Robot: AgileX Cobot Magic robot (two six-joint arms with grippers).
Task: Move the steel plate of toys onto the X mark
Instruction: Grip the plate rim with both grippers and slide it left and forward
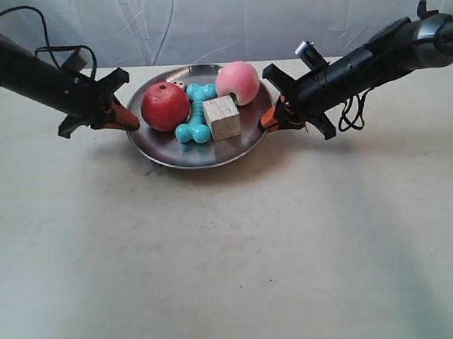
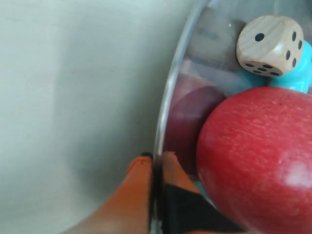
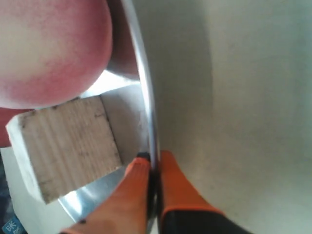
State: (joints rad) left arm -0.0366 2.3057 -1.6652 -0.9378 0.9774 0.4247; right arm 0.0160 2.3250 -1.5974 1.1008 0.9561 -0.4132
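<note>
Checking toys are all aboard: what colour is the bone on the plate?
Turquoise; the bone shows best in the exterior view.

Both arms slope down inward from left and right. The left gripper (image 2: 153, 160) and the right gripper (image 3: 151, 160) each pinch the rim of the steel plate (image 1: 203, 162).

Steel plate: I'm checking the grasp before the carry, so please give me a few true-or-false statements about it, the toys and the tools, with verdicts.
1. The left tool and the right tool are each shut on the rim of the steel plate. True.
2. The red ball lies outside the plate. False: it sits in the plate.
3. The wooden cube lies in the plate beside the turquoise bone. True.
4. The left tool grips the die. False: the die lies loose in the plate, by the bone.
</note>
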